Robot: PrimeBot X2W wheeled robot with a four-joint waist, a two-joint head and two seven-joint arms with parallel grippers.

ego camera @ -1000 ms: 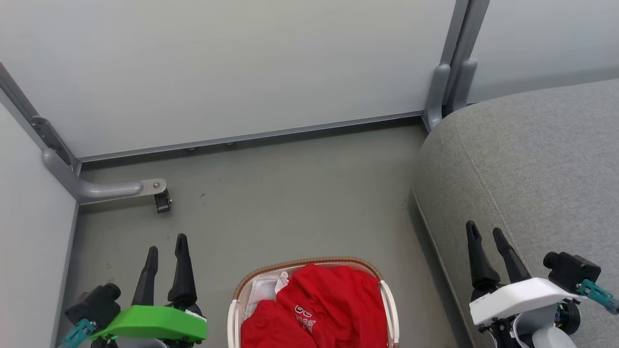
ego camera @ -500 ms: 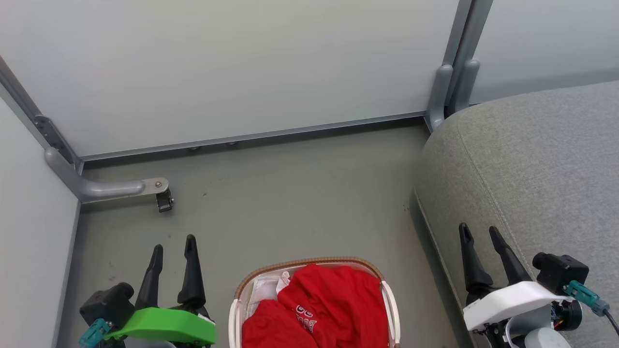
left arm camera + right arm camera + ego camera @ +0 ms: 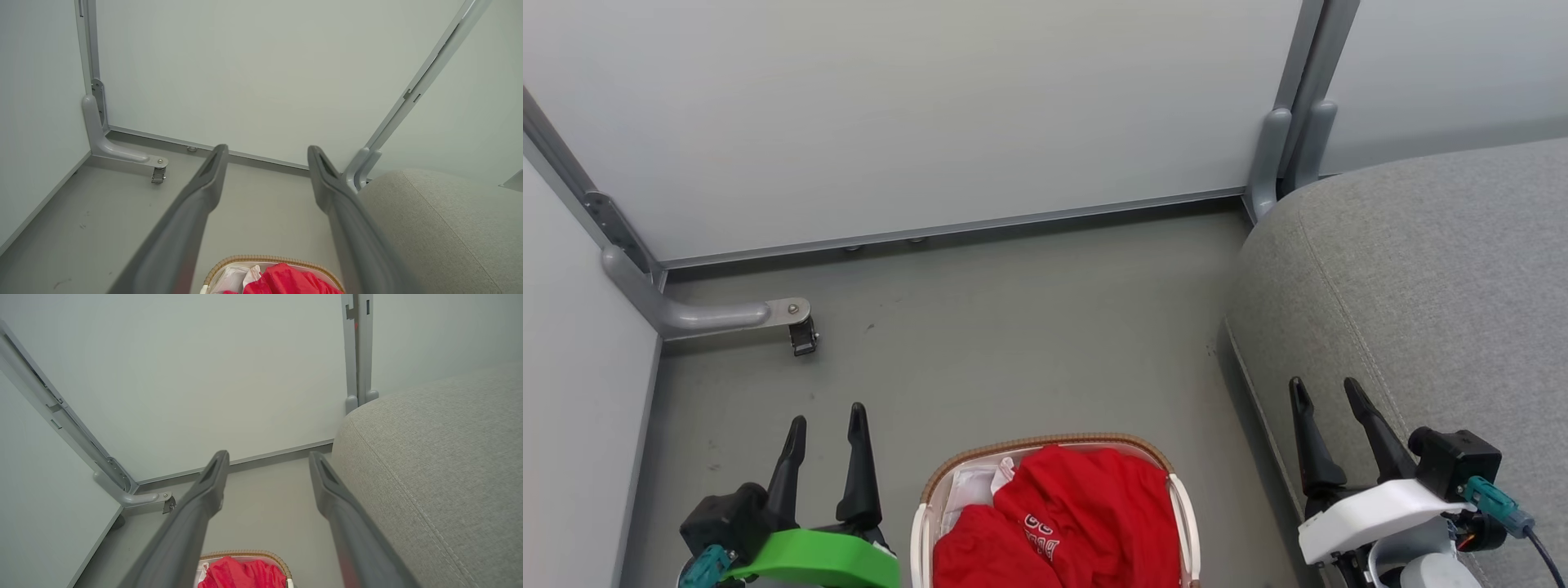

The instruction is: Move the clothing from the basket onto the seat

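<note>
The red clothing point(image 3: 1066, 523) with white lettering lies bunched in the white basket point(image 3: 920, 531), whose brown woven rim shows at the bottom centre of the head view. A bit of white liner peeks out at its left. The clothing point(image 3: 286, 282) and basket rim point(image 3: 261, 259) show low in the left wrist view, and the clothing point(image 3: 241, 575) again in the right wrist view. The grey seat point(image 3: 1429, 286) fills the right side. My left gripper point(image 3: 827, 416) hangs open left of the basket, holding nothing. My right gripper point(image 3: 1325, 387) is open beside the seat's edge, also holding nothing.
Pale partition walls point(image 3: 915, 114) close off the back and left. A grey bracket foot with a small caster point(image 3: 800, 335) juts onto the floor at the left. Grey upright posts point(image 3: 1290, 139) stand at the seat's back corner. Bare grey floor point(image 3: 1029, 327) lies ahead of the basket.
Both grippers have drifted inward toward the basket, the left to the right and the right to the left. The clothing and basket stay put.
</note>
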